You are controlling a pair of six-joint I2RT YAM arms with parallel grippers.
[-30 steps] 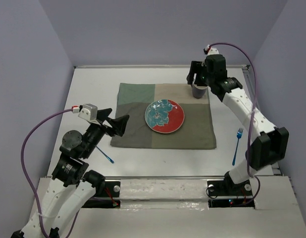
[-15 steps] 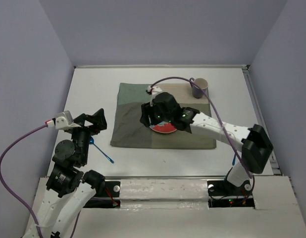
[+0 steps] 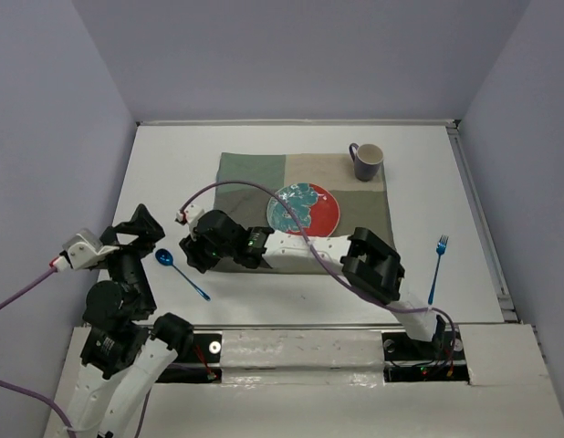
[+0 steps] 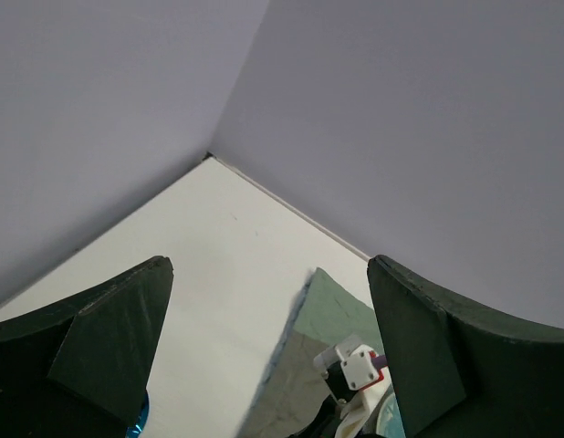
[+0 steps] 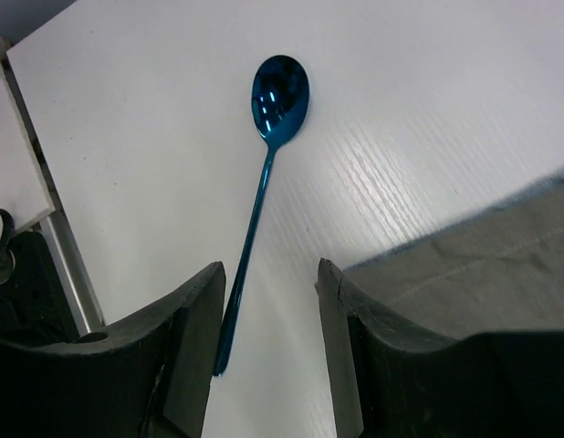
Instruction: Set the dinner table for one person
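Just off the left edge of the placemat, on the bare white dinner table, the right gripper hovers half open and empty above the blue spoon, evidently preparing its pickup; the next move calls for descending, straddling the handle and closing.

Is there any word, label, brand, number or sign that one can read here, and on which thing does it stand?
None can be read. The plate bears only a teal and red pattern; the mug, spoon, fork, placemat and table show no writing.
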